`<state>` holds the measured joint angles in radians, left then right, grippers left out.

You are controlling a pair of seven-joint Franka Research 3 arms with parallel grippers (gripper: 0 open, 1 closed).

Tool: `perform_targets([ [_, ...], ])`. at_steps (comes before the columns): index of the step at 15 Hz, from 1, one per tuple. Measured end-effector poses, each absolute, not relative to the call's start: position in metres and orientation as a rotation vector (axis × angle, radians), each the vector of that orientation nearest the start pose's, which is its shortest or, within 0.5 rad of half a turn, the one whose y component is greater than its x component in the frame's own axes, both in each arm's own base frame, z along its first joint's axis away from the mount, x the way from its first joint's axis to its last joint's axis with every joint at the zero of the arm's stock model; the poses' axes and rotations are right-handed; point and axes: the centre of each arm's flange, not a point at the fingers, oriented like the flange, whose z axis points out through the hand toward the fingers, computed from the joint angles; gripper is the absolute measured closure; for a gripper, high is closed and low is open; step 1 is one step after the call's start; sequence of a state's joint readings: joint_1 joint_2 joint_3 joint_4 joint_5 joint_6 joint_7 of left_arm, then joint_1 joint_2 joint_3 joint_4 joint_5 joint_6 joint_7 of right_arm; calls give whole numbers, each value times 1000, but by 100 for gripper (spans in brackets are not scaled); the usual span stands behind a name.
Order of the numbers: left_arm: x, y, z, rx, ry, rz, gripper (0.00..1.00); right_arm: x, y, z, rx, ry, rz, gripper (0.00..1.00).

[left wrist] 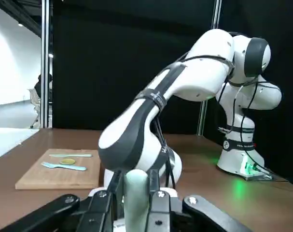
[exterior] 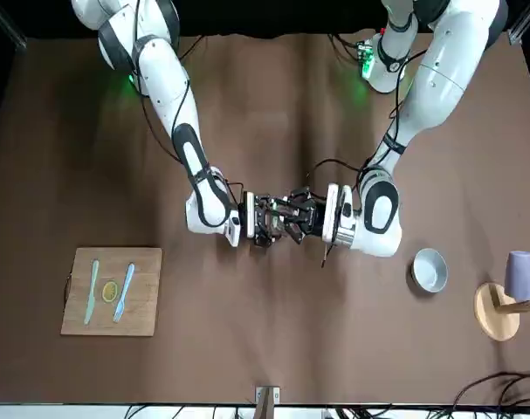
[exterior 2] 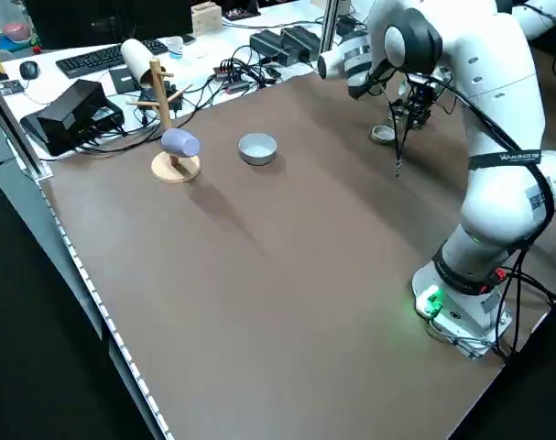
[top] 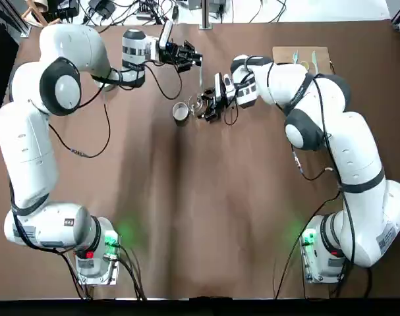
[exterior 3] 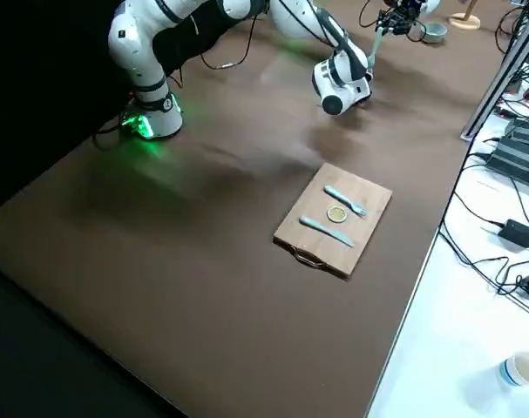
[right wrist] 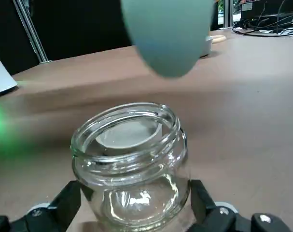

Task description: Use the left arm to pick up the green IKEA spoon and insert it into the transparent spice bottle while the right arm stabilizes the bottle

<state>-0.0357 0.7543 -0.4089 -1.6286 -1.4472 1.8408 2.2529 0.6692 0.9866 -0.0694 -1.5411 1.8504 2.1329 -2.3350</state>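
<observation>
The left gripper (left wrist: 139, 181) is clamping the smooth green spoon (left wrist: 136, 200) above the glass bottle (right wrist: 132, 169) (round, threaded), which the right gripper's (right wrist: 139, 193) fingers are flanking.

The top view looks down on the brown tabletop (top: 206, 230) from overhead, far enough off to take in both arms; the front view faces the robot from across the same tabletop, and both show the wooden cutting board (exterior: 112, 291). The left side view looks down diagonally from the robot's left, sharing the white bowl (exterior 2: 257, 148) with the front view. The right side view looks down diagonally from the robot's right, sharing the cutting board with the front and left wrist views. The left wrist view looks low across the tabletop toward the right arm (left wrist: 136, 125); the right wrist view sits close above the glass jar (right wrist: 132, 169), looking slantwise into its mouth.
</observation>
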Motion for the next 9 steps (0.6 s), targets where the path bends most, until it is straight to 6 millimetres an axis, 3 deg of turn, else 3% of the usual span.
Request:
perform_targets([
  [4, 588, -320, 229, 1102, -1224, 915, 75, 536, 425, 70, -1496, -1375, -882, 0],
  [9, 582, -308, 219, 1116, -1201, 858, 75, 536, 425, 70, -1497, -1374, -881, 0],
])
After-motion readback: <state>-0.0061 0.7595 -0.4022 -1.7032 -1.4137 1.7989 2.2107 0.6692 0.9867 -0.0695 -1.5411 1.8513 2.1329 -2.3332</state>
